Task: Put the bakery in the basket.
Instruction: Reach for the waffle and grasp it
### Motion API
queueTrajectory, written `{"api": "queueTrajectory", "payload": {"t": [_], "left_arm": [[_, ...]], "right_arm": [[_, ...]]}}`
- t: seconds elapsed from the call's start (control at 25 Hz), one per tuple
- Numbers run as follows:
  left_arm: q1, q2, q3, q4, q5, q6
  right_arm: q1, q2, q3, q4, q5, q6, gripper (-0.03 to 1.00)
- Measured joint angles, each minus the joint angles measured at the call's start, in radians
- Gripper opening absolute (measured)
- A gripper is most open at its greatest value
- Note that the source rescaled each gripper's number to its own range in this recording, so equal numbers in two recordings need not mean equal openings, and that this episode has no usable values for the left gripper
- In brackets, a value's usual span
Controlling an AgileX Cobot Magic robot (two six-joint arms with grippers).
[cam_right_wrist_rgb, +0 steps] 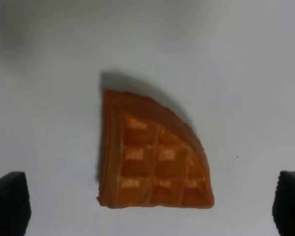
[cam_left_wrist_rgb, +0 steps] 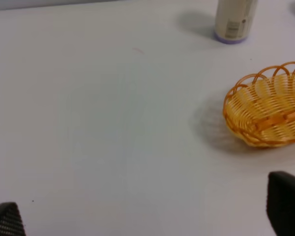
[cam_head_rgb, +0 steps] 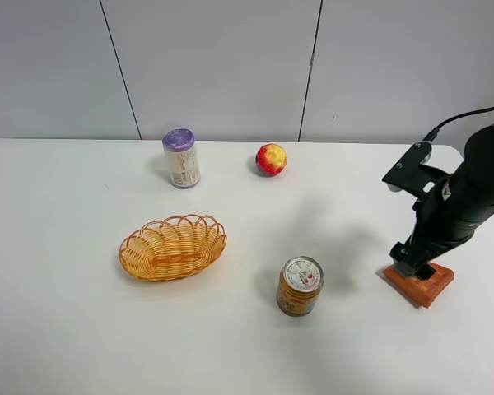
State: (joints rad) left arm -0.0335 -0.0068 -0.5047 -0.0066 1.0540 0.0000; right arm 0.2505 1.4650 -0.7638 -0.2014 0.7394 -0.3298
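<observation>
While the right end effector [cam_right_wrist_rgb: 150, 199] hangs over the bakery [cam_right_wrist_rgb: 152, 157] on the table [cam_head_rgb: 66, 329], we see it spread wide. Our left end effector [cam_left_wrist_rgb: 145, 211] is spread too, near the basket [cam_left_wrist_rgb: 246, 125].

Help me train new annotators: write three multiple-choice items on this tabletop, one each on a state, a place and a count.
1. The oval orange-tan wicker basket is: A) empty B) holding an apple C) overturned
2. Where does the flat orange-brown waffle wedge lie? A) in that basket B) on the white table, below the right tool C) against the apple
3. How many cans stand upright? A) one B) three C) two
Key: 1 A, only bare weave shows inside; 2 B, it lies on the table between the spread fingers; 3 C, a purple-lidded white can and an orange drink can.
</observation>
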Motion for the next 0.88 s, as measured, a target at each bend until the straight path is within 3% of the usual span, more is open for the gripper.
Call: {"api": "queueTrajectory", "payload": {"t": [0.16, 0.48, 0.88], "left_arm": [[0.000, 0.000, 0.000, 0.000, 0.000, 0.000], [0.000, 0.000, 0.000, 0.000, 0.000, 0.000], [0.000, 0.000, 0.000, 0.000, 0.000, 0.000]], "right_arm": [[0.000, 0.118, -0.002, -0.046, -0.042, -0.022, 1.00], [0.000, 0.329, -0.003, -0.122, -0.036, -0.029, 1.00], [-0.080, 0.376, -0.004, -0.199, -0.042, 0.001, 1.00]]}}
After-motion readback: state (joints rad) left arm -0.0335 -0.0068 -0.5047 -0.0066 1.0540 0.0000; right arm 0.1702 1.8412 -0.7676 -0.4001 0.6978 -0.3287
